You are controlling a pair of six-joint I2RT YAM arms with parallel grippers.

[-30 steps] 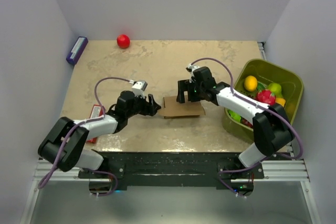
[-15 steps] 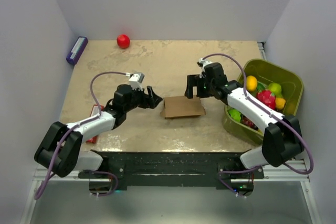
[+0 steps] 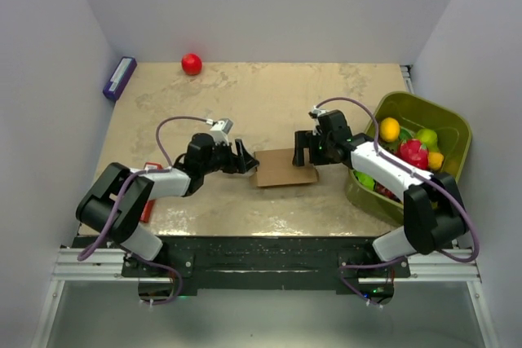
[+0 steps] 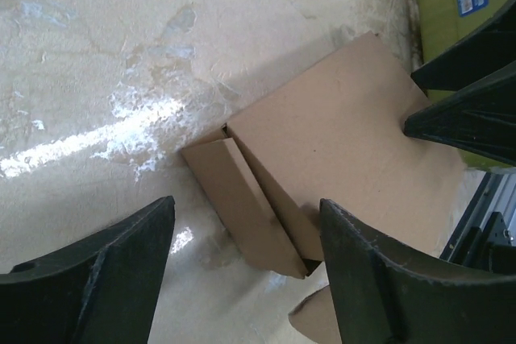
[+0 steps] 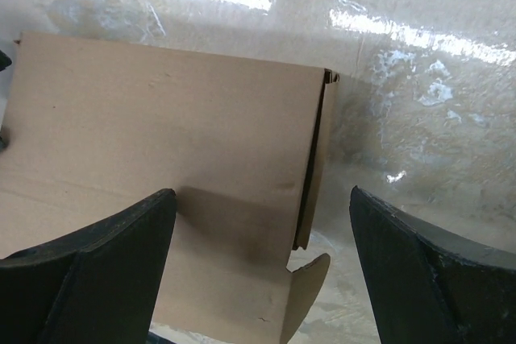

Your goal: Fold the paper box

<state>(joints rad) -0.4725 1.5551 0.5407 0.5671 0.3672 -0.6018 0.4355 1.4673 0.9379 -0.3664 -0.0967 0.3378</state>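
The paper box (image 3: 284, 167) is plain brown cardboard and lies flat mid-table, with loose flaps at both ends. My left gripper (image 3: 245, 158) is open at its left end. In the left wrist view the box (image 4: 339, 142) fills the middle, and its side flap and a corner sit between my left gripper's (image 4: 246, 279) spread fingers (image 4: 97, 279). My right gripper (image 3: 308, 148) is open over the right end. From the right wrist, the box (image 5: 177, 134) and its end flap lie under the wide-open right gripper (image 5: 262, 263). Neither gripper holds anything.
A green tub (image 3: 457, 132) of toy fruit stands at the right edge, close to my right arm. A red ball (image 3: 191, 63) and a small purple box (image 3: 119, 77) sit at the back left. A red flat pack (image 3: 149, 181) lies under my left arm.
My left gripper has slid right, up to the box's left end. My right gripper drew back toward the far right, then came down again at the box's right end.
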